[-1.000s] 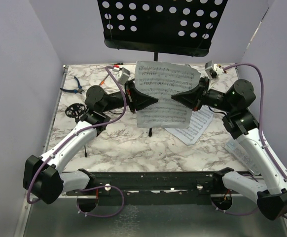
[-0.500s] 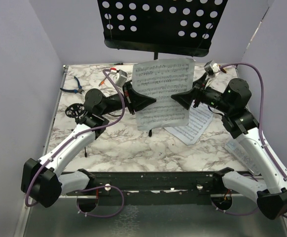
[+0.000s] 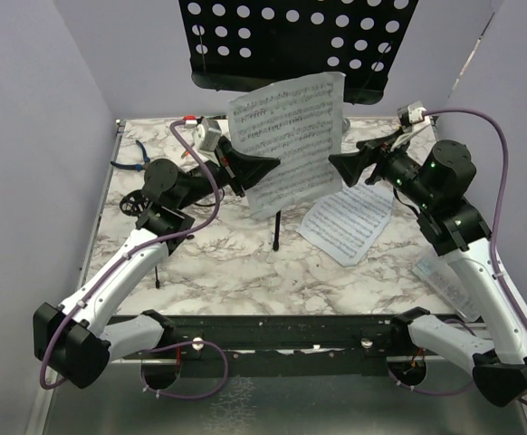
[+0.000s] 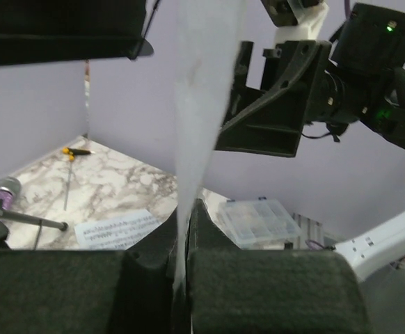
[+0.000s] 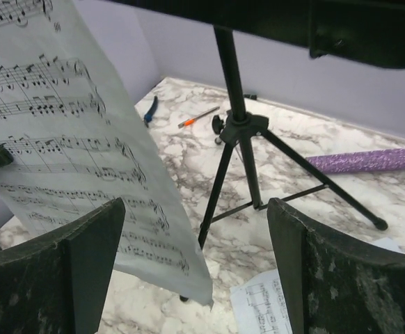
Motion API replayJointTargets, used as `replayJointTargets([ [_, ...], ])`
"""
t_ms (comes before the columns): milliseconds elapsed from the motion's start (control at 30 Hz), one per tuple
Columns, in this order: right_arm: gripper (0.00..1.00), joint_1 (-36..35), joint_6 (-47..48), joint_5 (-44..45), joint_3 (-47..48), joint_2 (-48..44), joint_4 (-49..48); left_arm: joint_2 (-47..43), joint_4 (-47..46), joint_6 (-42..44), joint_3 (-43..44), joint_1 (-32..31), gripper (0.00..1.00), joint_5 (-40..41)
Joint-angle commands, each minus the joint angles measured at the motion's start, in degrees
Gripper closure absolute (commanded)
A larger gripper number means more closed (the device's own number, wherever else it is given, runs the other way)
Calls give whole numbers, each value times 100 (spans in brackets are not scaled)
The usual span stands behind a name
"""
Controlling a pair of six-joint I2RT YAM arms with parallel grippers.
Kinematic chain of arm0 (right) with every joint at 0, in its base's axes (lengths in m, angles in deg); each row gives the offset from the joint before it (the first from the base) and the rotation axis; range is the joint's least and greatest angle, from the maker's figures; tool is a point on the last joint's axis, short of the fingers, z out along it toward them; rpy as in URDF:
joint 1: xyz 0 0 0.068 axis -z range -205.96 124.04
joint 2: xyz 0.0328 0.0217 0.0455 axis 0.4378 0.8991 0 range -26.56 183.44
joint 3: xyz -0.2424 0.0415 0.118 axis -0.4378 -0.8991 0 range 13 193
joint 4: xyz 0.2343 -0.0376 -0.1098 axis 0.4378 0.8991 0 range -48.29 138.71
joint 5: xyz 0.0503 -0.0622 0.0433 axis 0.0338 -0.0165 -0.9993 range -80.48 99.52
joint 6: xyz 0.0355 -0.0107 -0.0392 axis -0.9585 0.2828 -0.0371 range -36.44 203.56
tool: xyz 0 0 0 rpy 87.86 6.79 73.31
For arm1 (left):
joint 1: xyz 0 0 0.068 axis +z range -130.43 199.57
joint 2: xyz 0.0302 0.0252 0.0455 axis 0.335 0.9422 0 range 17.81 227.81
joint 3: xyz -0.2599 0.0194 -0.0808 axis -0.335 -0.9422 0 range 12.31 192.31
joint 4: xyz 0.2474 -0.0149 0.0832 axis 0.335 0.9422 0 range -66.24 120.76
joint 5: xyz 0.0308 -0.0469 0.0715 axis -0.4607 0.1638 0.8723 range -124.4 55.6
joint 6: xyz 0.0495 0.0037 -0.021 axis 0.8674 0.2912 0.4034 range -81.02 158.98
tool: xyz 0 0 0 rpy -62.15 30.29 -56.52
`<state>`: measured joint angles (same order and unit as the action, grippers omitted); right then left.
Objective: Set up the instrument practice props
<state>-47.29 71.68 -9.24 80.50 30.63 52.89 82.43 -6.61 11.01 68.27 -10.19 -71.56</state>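
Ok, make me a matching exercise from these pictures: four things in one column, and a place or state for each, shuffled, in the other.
Column one:
1 left gripper
2 right gripper
3 microphone
4 pliers

Column two:
A purple, lying on the table beside the music stand tripod legs
B open, holding nothing
C blue-handled, at the table's left edge
D shut on the raised sheet of music

Pairs: 1-D, 2-B, 3-A, 4-C

Black hole-perforated music stand desk [image 3: 282,59] is cropped by the overhead view's top edge. Purple glitter microphone [image 5: 359,161] has its head cropped at the right edge. White sheet-music page [image 4: 202,104] appears blurred in the left wrist view
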Motion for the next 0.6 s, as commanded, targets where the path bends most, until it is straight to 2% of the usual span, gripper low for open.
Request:
replayJointTargets([
  [0,12,-22,110,606,460,82,207,18,110,298,488,-21,100,678],
  [567,28,-24,83,2068,2050,884,274,685,529,1034,2362,-13,100,1151],
])
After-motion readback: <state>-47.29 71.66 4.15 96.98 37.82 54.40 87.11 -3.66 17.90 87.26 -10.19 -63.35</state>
